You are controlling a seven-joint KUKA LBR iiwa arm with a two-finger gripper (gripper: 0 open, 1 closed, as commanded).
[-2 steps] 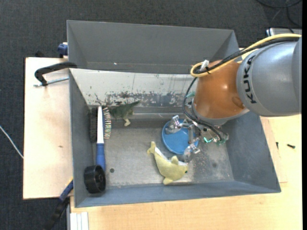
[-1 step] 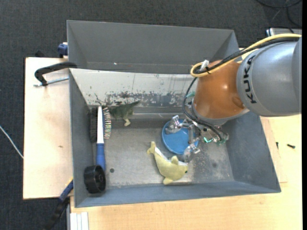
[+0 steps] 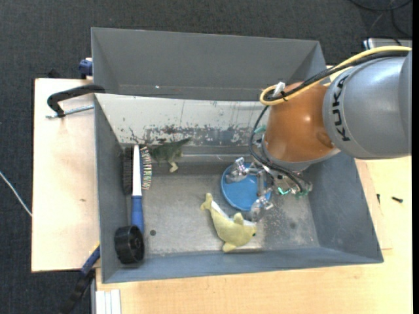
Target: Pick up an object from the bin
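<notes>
My gripper (image 3: 253, 187) hangs low over the right middle of the bin, under the orange wrist cover. Its two metal fingers stand open, one at the far rim and one at the near right rim of a blue round dish (image 3: 234, 190) lying flat on the floor. The dish is below and between the fingertips; whether they touch it I cannot tell. Just in front of the dish lies a pale yellow seal-shaped toy (image 3: 230, 227), its tail pointing left, close to the near fingertip.
A small green dinosaur toy (image 3: 171, 152) stands by the back wall. Along the left wall lies a brush (image 3: 136, 183) with a white and blue handle and dark bristles. A black round knob (image 3: 129, 244) sits in the front left corner.
</notes>
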